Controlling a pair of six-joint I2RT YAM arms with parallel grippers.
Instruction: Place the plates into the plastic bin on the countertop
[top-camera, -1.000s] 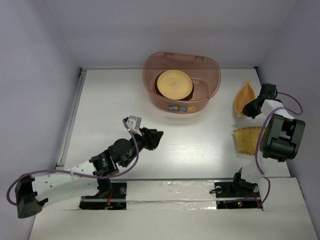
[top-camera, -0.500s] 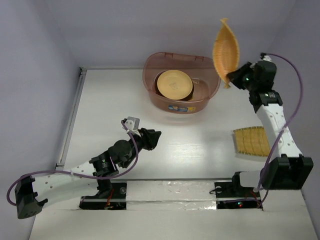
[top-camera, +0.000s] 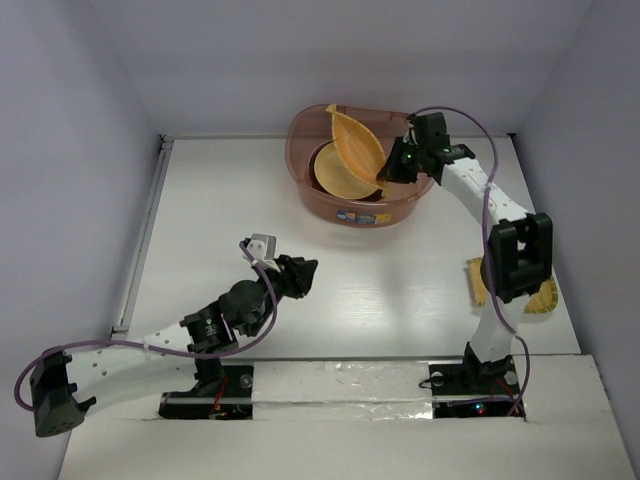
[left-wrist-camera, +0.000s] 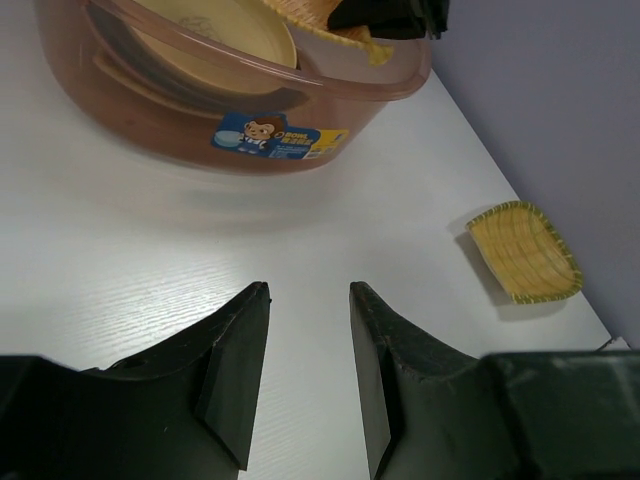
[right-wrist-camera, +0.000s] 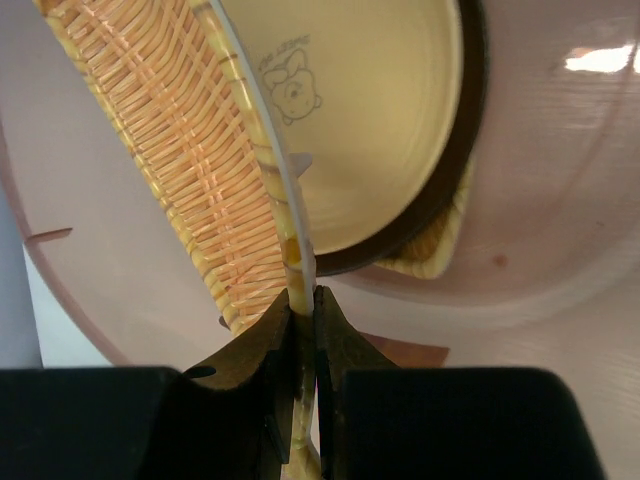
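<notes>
- Right hand (top-camera: 388, 172) pinches the rim of the orange woven leaf-shaped plate (top-camera: 356, 150), tilted over the translucent reddish-brown plastic bin (top-camera: 330, 208), upper centre (long axis runs up-left from the hand).
- Left hand (top-camera: 303, 272): spread, empty, lower left.

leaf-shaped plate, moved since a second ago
Yes: the leaf-shaped plate went from the countertop right of the plastic bin to tilted over it, in the right gripper.
</notes>
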